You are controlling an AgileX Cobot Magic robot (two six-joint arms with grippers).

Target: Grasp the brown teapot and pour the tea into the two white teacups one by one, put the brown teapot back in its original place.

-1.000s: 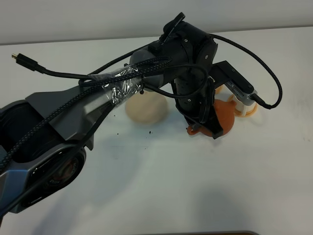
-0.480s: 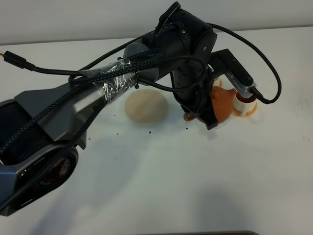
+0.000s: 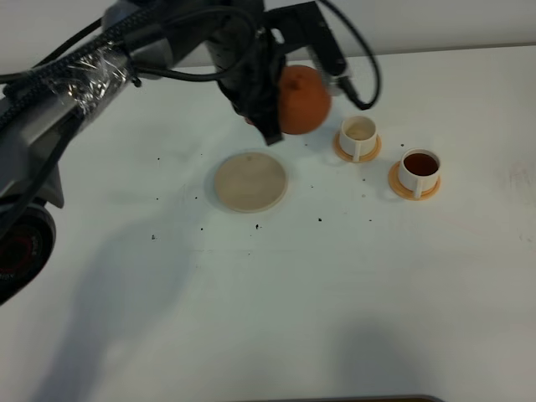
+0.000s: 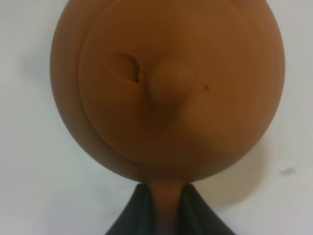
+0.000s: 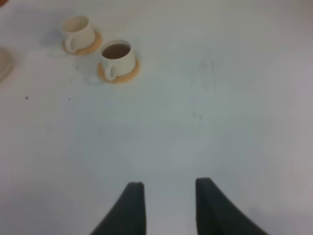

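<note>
Teapot aloft: we see the brown teapot (image 3: 303, 99) held above the counter (image 3: 268, 318), just beyond the beige coaster (image 3: 249, 181). The left pincer (image 4: 165, 198) is clamped on its handle. To the right stand the two white teacups (image 3: 360, 134) on saucers. The rightmost (image 3: 419, 170) holds dark tea (image 3: 420, 163); the other looks pale inside. The right pincer (image 5: 168, 188) hangs parted, well apart from the cups.

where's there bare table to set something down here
Free: the wide white table in front of the round pale beige coaster, and right of the two small white teacups. Crowded: the far strip, where the round brown clay teapot hangs beside the cups.
</note>
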